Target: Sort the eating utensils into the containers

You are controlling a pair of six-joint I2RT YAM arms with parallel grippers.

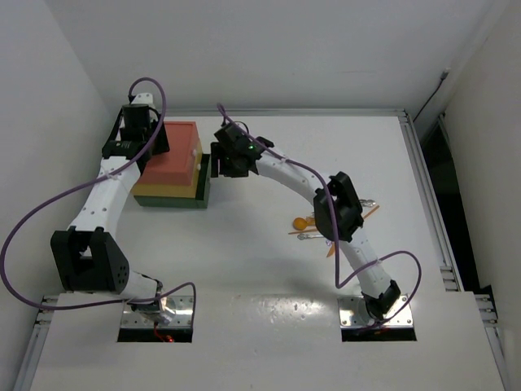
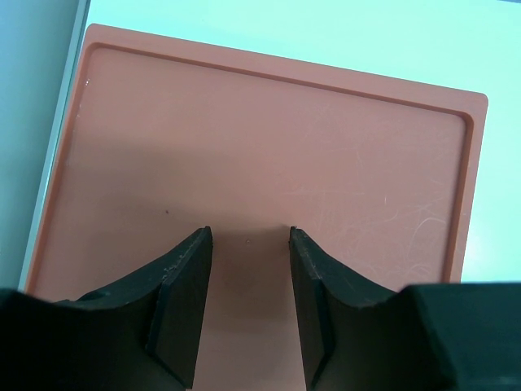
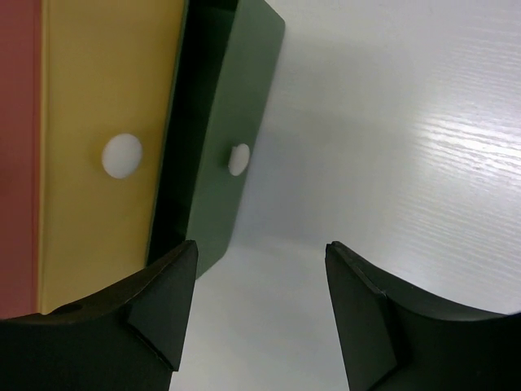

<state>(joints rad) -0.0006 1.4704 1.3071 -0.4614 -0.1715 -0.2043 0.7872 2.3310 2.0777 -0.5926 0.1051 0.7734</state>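
Observation:
The block of drawers (image 1: 172, 163) stands at the back left, with a red-orange top (image 2: 269, 147), a yellow middle (image 3: 98, 90) and a dark green bottom (image 3: 236, 90). The green drawer is pulled out a little; its white knob (image 3: 238, 159) and the yellow drawer's knob (image 3: 122, 155) both show. My left gripper (image 1: 153, 143) (image 2: 251, 232) is open and empty just above the red top. My right gripper (image 1: 221, 160) (image 3: 260, 248) is open and empty, just right of the green drawer's front. Orange utensils (image 1: 302, 222) and a silver spoon (image 1: 308, 235) lie on the table by the right arm, partly hidden by it.
The white table (image 1: 244, 244) is walled at the back and both sides. A metal rail (image 1: 427, 195) runs along its right edge. The right arm (image 1: 338, 208) stretches across the middle towards the block.

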